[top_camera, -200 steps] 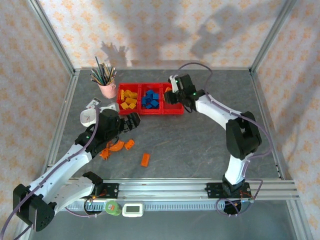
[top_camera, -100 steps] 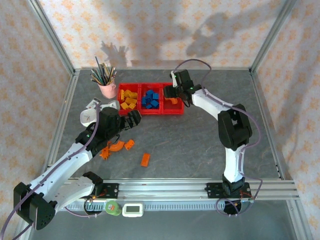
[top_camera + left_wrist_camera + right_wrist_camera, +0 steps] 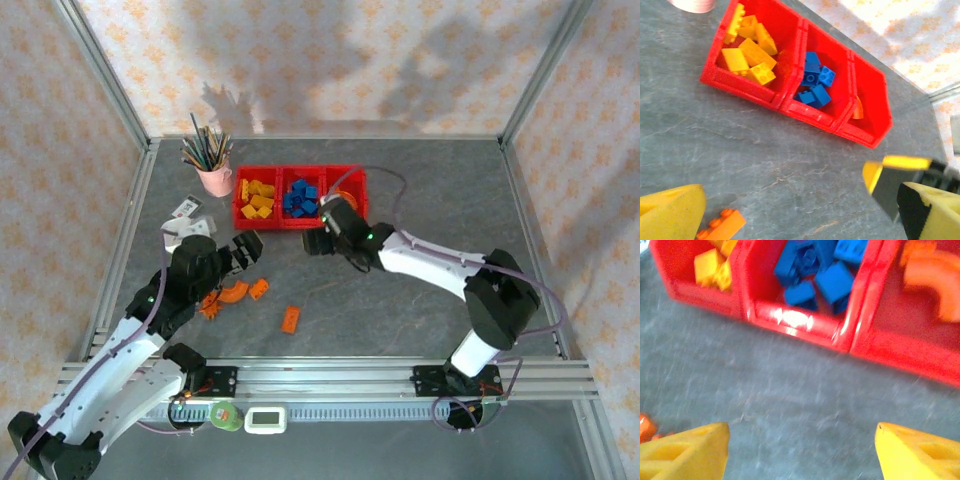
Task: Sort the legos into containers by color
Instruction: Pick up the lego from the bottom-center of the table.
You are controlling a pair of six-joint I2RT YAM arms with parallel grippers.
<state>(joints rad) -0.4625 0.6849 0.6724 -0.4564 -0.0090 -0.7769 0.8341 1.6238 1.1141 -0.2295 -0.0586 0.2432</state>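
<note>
The containers [image 3: 300, 222] are three joined red bins at the back of the table. Yellow legos [image 3: 257, 196] fill the left bin, blue legos [image 3: 300, 197] the middle one. An orange arch [image 3: 935, 280] lies in the right bin [image 3: 875, 117]. Loose orange legos [image 3: 232, 292] lie on the table, with one [image 3: 291, 319] further forward. My left gripper [image 3: 245, 250] hangs open over the table beside them, an orange brick [image 3: 722, 225] near its left finger. My right gripper [image 3: 318, 238] stands open and empty just in front of the bins [image 3: 795, 322].
A pink cup of pencils [image 3: 213, 175] stands left of the bins. A white object [image 3: 195, 228] lies near my left arm. The right arm's blurred yellow and black finger [image 3: 892, 175] shows at the right of the left wrist view.
My right gripper has drawn back from over the right bin to the table in front of the bins, its jaws opening wider. The left arm has pulled back slightly.
</note>
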